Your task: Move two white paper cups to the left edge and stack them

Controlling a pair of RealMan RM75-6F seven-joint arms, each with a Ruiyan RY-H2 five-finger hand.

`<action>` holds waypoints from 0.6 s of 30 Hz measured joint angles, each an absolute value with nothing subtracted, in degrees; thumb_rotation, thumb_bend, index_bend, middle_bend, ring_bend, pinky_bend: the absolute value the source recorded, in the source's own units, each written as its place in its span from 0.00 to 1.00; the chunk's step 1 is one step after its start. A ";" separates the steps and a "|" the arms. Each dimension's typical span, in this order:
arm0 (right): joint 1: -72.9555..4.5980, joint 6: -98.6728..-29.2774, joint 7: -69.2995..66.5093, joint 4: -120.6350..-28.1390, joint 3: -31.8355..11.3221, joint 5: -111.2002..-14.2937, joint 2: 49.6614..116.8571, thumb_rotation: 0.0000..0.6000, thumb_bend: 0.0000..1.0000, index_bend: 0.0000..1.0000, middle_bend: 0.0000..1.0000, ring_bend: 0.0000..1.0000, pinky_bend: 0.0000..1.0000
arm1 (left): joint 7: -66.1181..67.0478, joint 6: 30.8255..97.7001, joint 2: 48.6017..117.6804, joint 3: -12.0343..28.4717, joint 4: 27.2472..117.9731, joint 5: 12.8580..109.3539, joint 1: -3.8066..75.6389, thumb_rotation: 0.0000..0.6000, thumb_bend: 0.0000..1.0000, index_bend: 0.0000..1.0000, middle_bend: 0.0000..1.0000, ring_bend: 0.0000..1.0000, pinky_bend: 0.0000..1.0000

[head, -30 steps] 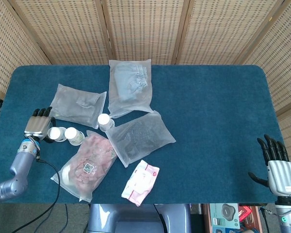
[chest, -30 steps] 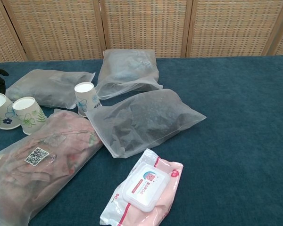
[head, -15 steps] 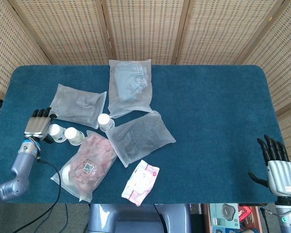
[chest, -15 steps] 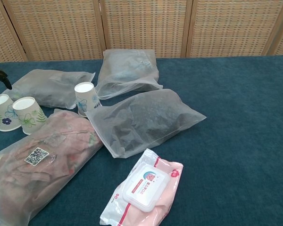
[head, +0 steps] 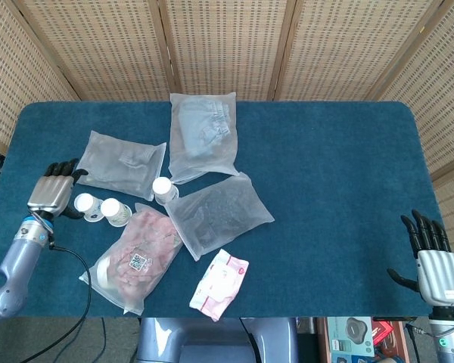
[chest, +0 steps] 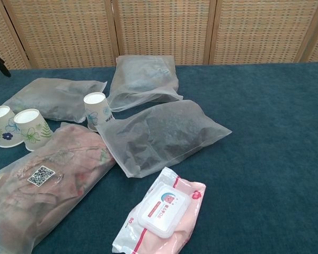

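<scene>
The blue table (head: 340,166) carries several frosted bags, the pink-filled bag (head: 136,257) lying right of the left hand (head: 51,195). Two white paper cups (head: 98,207) stand upside down, touching each other, just right of that hand, whose fingers are spread and hold nothing. The right hand (head: 436,265) hangs well apart, fingers spread, empty.

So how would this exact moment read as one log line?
left hand: open, beside two paper cups | cups: unstacked | right hand: open, idle
</scene>
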State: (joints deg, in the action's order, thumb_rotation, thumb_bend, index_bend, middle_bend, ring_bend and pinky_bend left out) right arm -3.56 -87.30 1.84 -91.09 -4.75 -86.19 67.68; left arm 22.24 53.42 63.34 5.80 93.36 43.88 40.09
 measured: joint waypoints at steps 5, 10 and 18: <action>-3.60 -87.18 2.12 -91.33 -4.54 -86.45 67.73 1.00 0.09 0.00 0.00 0.00 0.00 | 20.37 55.84 56.85 7.78 101.14 49.19 39.33 1.00 0.17 0.18 0.00 0.00 0.00; -3.54 -87.23 1.79 -91.48 -4.50 -86.48 67.52 1.00 0.09 0.00 0.00 0.00 0.00 | 23.59 56.85 56.21 9.14 104.36 49.34 41.04 1.00 0.17 0.18 0.00 0.00 0.00; -3.52 -87.01 -0.15 -91.26 -4.63 -86.15 67.13 1.00 0.09 0.00 0.00 0.00 0.00 | 34.87 57.00 62.16 10.29 104.18 40.97 48.13 1.00 0.17 0.18 0.00 0.00 0.00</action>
